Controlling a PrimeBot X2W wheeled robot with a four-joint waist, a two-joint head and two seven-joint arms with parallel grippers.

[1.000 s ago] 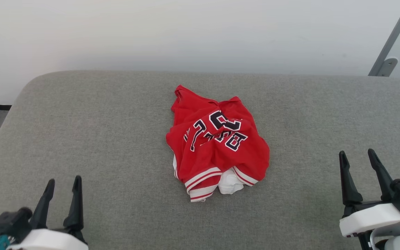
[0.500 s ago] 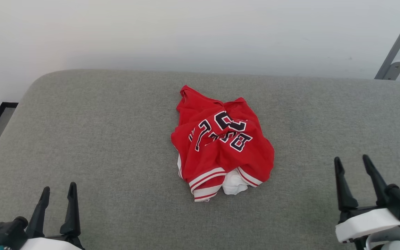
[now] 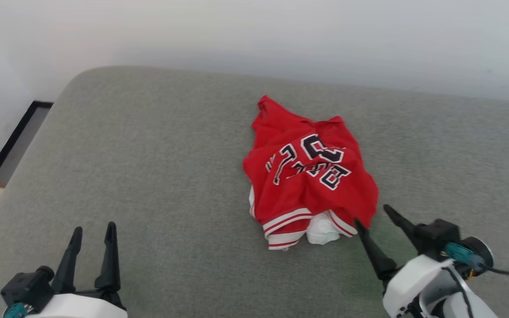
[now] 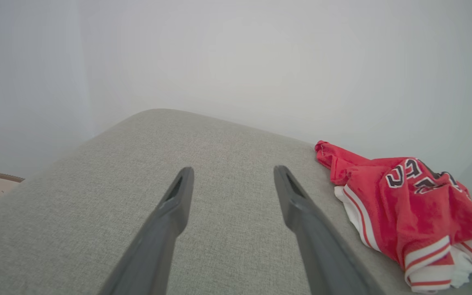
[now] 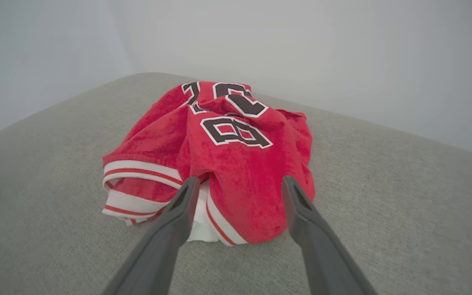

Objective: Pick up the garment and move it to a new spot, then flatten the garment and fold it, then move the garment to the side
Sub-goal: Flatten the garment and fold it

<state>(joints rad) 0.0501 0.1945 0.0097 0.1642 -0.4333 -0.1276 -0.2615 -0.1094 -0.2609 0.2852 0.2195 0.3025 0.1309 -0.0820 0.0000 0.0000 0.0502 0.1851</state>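
Pickup step — the right gripper (image 3: pixel 370 214), spread wide and empty, flanked the garment's (image 3: pixel 312 176) near fold; closing on cloth seemed next.

garment (image 3: pixel 312 176) | red, striped trim, black lettering | crumpled heap | on grey cushion (image 3: pixel 148 168)

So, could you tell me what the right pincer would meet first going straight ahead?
Probably the garment: the open right pincer points at its near edge, tips apparently just short.
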